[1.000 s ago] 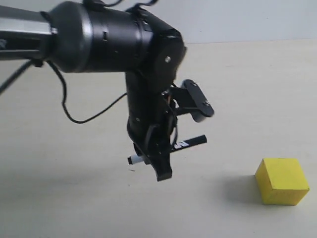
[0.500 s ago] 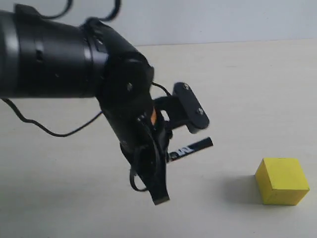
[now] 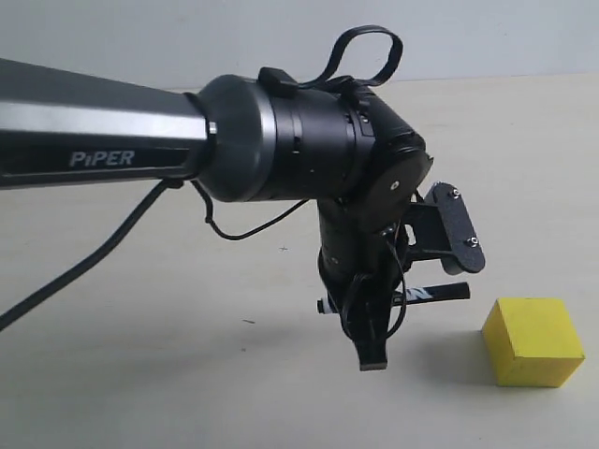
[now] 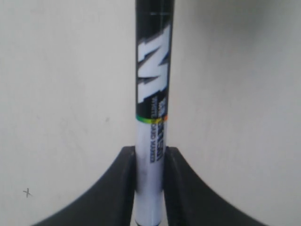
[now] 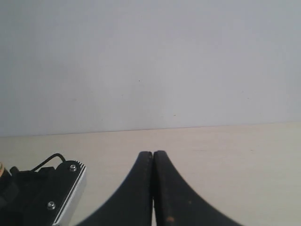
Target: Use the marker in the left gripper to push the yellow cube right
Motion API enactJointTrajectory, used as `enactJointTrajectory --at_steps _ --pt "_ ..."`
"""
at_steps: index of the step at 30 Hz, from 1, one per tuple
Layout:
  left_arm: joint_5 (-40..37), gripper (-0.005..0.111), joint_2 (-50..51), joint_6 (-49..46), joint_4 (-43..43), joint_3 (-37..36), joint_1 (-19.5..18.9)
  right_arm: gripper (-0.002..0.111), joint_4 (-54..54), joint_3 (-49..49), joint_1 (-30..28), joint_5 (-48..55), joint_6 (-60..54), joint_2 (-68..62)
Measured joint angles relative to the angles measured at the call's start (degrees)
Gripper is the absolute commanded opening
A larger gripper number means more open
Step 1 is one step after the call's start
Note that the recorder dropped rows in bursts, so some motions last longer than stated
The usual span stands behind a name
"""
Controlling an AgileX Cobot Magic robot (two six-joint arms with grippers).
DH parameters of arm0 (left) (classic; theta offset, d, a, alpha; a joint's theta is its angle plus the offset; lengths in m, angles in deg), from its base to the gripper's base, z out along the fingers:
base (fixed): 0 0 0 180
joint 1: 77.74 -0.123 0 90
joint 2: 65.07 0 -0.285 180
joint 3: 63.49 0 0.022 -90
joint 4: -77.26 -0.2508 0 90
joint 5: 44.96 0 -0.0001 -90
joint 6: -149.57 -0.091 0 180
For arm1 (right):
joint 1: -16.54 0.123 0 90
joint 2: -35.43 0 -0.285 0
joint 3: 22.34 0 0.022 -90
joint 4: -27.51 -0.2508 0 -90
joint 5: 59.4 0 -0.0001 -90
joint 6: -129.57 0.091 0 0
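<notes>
The yellow cube rests on the pale table at the lower right of the exterior view. My left gripper hangs just left of it, pointing down, shut on the marker. The marker lies level, its black end aimed at the cube with a small gap between them. In the left wrist view the marker runs straight out from between the black fingers, and my left gripper clamps its white barrel. The cube is out of that view. My right gripper is shut on nothing, over bare table.
The thick black "PiPER" arm spans the left and middle of the exterior view, with a cable drooping under it. A black and silver part of the left arm shows in the right wrist view's corner. A grey wall stands behind the table.
My left arm has swung right, carrying the marker closer to the cube. The wrist has turned, bringing the marker nearly level. The cube has not moved.
</notes>
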Motion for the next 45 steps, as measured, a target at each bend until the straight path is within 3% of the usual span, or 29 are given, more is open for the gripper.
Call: enactJointTrajectory --at_steps 9,22,40,45 --pt "-4.13 0.0 4.35 -1.54 0.54 3.94 0.0 0.0 0.0 0.0 0.0 0.0 0.0 0.0" --pt "-3.01 0.0 5.9 -1.54 2.11 8.7 0.0 0.0 0.0 0.0 0.0 0.0 0.0 0.0" --pt "-1.44 0.0 6.61 -1.98 3.82 9.37 0.97 0.0 0.0 0.0 0.0 0.0 0.0 0.0" --pt "-4.48 0.0 6.61 0.47 1.08 9.37 0.51 0.0 0.0 0.0 0.0 0.0 0.0 0.0"
